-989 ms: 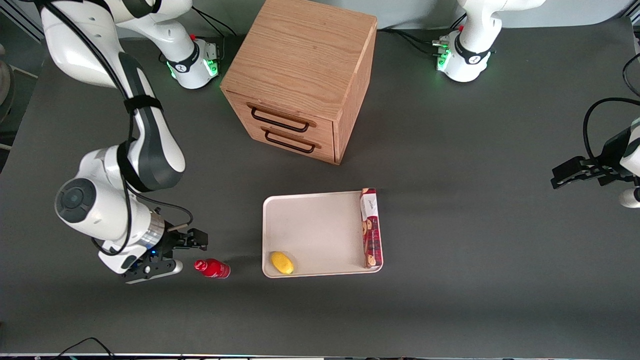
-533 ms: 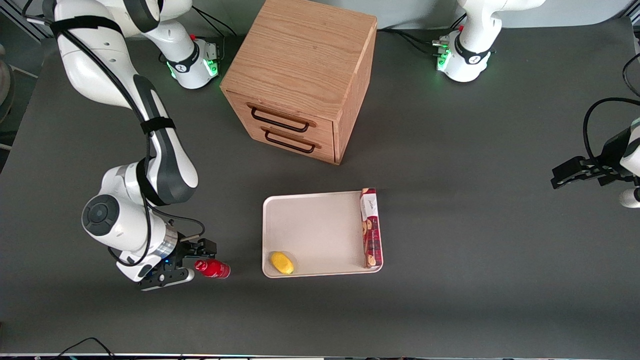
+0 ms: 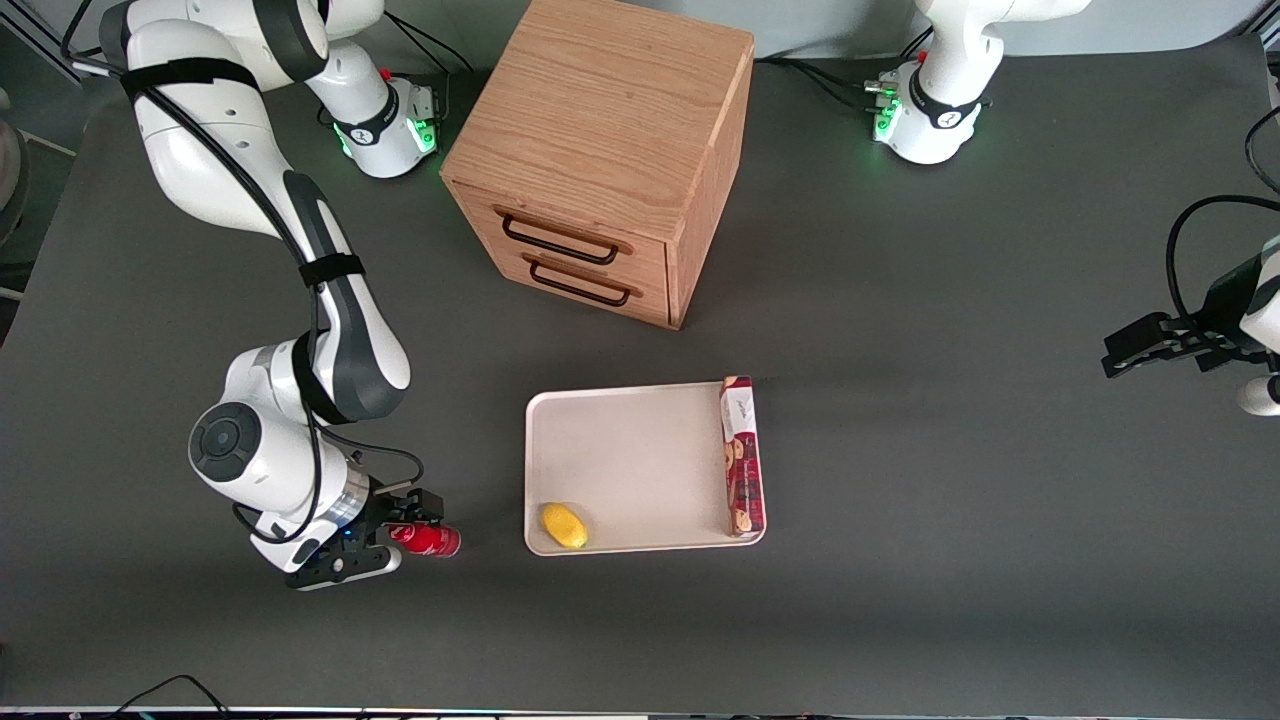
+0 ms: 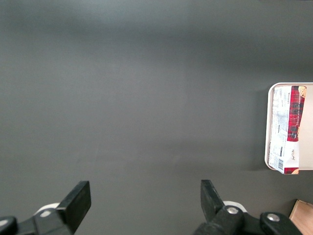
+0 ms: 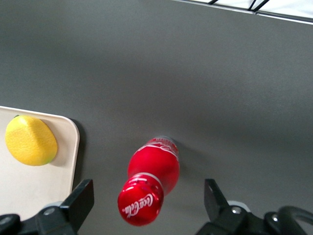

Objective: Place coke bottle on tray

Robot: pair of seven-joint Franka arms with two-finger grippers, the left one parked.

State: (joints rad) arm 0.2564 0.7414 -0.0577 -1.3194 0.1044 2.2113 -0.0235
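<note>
Looking at the front view first: the coke bottle (image 3: 428,539) stands on the dark table (image 3: 900,600), leaning in this view so its cap points about 9 o'clock toward the gripper (image 3: 392,534) and its base about 3 o'clock toward the tray (image 3: 640,455). It sits clear of the tray's rim with bare table between them. A lemon (image 3: 564,525) rests in the tray's corner nearest the bottle, and a biscuit box (image 3: 741,456) lies along the tray's edge toward the parked arm's end. Most of the tray floor is bare. A wooden cabinet (image 3: 600,150) stands farther from the camera.

Right wrist view: the fingers (image 5: 78,203) are spread wide, one on each side of the bottle (image 5: 149,188), not touching it. The cap faces the camera. The lemon (image 5: 30,140) sits just inside the tray's (image 5: 68,147) rounded corner.
</note>
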